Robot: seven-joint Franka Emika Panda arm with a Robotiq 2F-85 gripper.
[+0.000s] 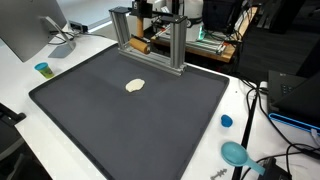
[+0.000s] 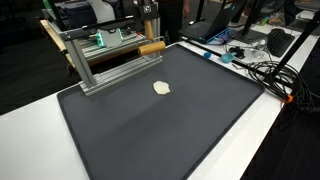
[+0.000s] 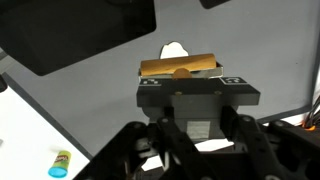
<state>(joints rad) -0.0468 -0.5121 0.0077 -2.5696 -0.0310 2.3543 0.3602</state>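
Observation:
My gripper (image 1: pixel 151 12) hangs at the far end of the black mat (image 1: pixel 120 120), just above the aluminium frame (image 1: pixel 150 45); it also shows in an exterior view (image 2: pixel 148 18). A short brown wooden cylinder (image 1: pixel 138 45) hangs just above the frame, held by the gripper, in both exterior views (image 2: pixel 151 47). A small cream lump (image 1: pixel 135 86) lies on the mat in front of the frame (image 2: pixel 161 88). In the wrist view the gripper body and finger links (image 3: pixel 195 160) fill the lower part and the fingertips grip a black mount. The cylinder (image 3: pixel 180 68) and the lump (image 3: pixel 175 48) show beyond it.
A monitor (image 1: pixel 30 30) stands at one corner of the white table. Small blue objects (image 1: pixel 226 121) and a teal scoop (image 1: pixel 236 153) lie beside the mat, with cables (image 2: pixel 262 70) along that side. A blue-capped cup (image 1: pixel 42 69) stands near the monitor.

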